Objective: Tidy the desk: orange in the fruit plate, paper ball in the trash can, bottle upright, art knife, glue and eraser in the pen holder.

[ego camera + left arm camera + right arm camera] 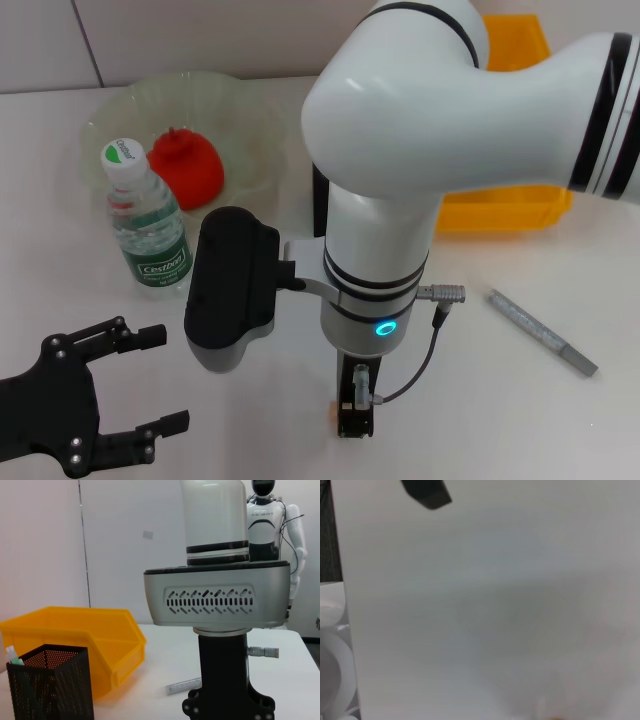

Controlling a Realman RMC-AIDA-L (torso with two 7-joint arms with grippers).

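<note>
— Eraser: where is it?
— Only a small tan-orange bit (335,408) shows on the white desk (500,400), right beside the tip of the right gripper (356,412), which points straight down there. Its fingers are about half open; I cannot tell whether they are moving.
— And the rest?
— The orange (187,166) lies in the fruit plate (250,110); the bottle (146,217) stands upright just in front of it. The trash can (505,208) sits behind the right arm, the pen holder (50,689) just beside it. A grey art knife (541,331) lies on the desk to the right.
— The left gripper (160,380)?
— Low at the near left, fingers spread wide, holding nothing.
</note>
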